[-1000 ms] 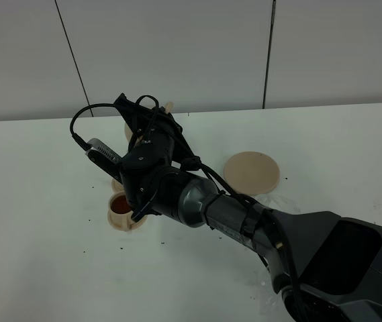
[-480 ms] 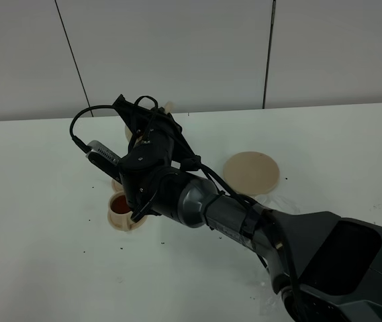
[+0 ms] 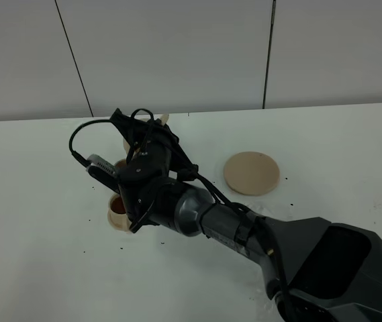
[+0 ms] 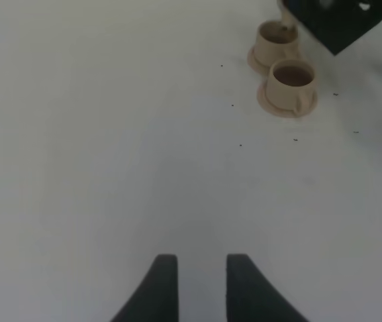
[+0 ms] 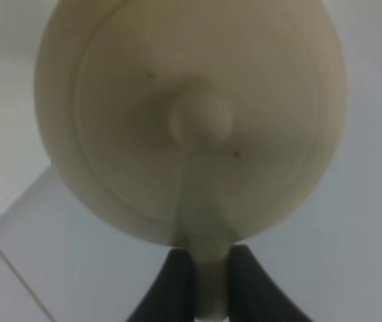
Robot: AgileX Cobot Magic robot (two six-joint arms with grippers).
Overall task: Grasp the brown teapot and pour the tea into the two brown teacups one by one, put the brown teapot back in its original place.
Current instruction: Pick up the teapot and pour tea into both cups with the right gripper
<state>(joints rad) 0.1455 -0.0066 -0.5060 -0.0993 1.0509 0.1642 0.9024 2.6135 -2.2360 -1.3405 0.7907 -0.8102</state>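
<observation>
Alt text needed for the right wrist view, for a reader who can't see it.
A tan teapot fills the frame, seen lid-on with its round knob in the centre. The right gripper has its dark jaws shut on the pot's handle, with pale blurred background behind.

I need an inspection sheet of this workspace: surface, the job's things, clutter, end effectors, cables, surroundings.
Surface: white table, small dark specks scattered on it.
Job's things: brown teapot held by its handle, tilted over the cups; near teacup on its saucer holds dark tea; far teacup partly hidden, filling not visible; large saucer bare.
Clutter: nothing seen besides the specks.
End effectors: right end effector shut on the teapot handle; left end effector open, above bare table.
Cables: black cable looping off the right wrist.
Surroundings: grey panelled wall.
</observation>
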